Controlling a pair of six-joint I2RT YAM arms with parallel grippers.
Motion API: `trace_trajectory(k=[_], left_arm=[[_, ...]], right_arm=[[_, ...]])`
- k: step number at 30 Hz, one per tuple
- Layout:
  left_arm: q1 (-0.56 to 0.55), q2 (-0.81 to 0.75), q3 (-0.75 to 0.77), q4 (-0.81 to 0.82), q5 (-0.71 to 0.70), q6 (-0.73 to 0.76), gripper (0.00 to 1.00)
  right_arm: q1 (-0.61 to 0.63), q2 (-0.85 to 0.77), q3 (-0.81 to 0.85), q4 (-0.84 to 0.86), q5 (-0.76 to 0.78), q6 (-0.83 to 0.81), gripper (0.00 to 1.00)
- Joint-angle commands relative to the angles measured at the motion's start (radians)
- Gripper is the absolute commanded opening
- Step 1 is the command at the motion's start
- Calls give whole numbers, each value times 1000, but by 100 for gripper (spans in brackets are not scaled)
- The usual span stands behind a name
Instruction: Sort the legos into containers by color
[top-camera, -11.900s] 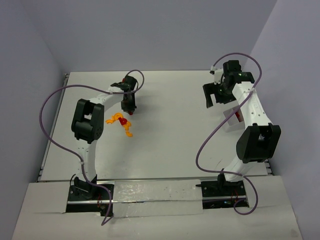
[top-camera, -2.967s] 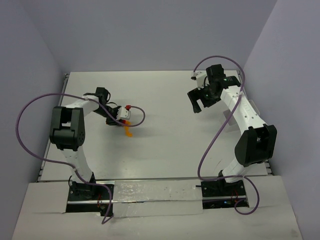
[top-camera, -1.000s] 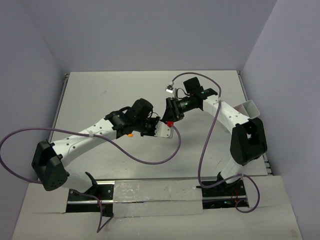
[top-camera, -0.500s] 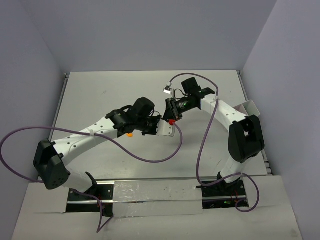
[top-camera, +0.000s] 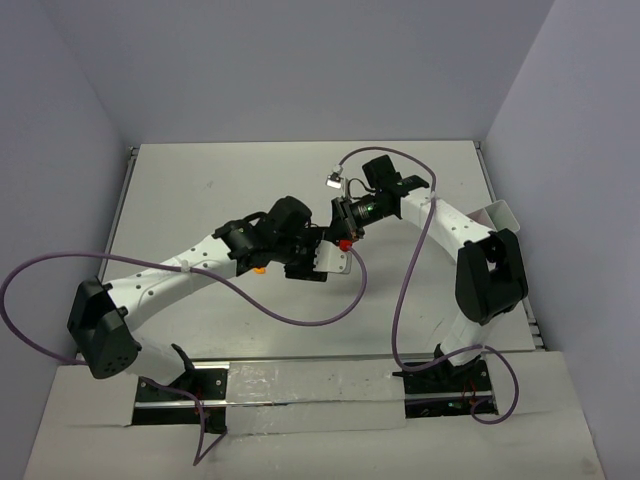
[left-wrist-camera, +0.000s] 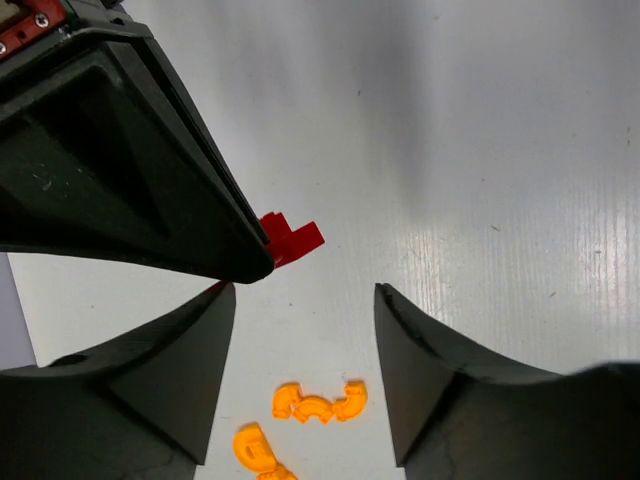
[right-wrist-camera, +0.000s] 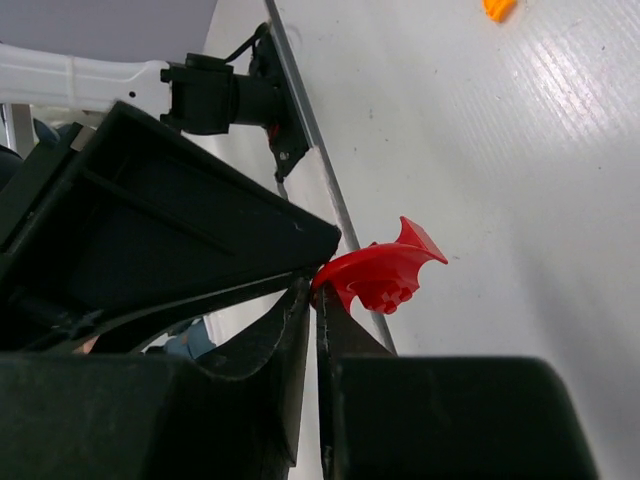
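Your right gripper (right-wrist-camera: 314, 288) pinches one small red plastic lego (right-wrist-camera: 385, 270). Your left gripper (left-wrist-camera: 305, 292), fingers wide apart, is beside it. One white plastic bin (top-camera: 497, 216) sits at the counter's (top-camera: 200, 170) right edge.

Robotics lab test cell: bare white table (top-camera: 200, 170), plain lavender wall panels (top-camera: 300, 70) around it, left arm (top-camera: 160, 280) and right arm (top-camera: 460, 230) bolted to metal rail (top-camera: 310, 385), purple cables (top-camera: 45, 261) looping loose.

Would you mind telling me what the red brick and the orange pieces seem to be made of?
The red brick looks like moulded plastic with a glossy finish: uniform colour, soft highlights, small studs showing. The orange pieces are probably the same hard plastic, slightly glossy: even saturated colour and crisp curved edges.
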Motion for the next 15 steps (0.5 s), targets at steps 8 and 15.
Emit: trace_trajectory(k=[8, 15], left_arm=[[29, -63, 94, -3, -5, -82, 99], [125, -121, 121, 11, 1, -287, 99]], right_arm=[[-37, -51, -20, -38, 68, -52, 0], [-92, -60, -35, -56, 99, -93, 0]])
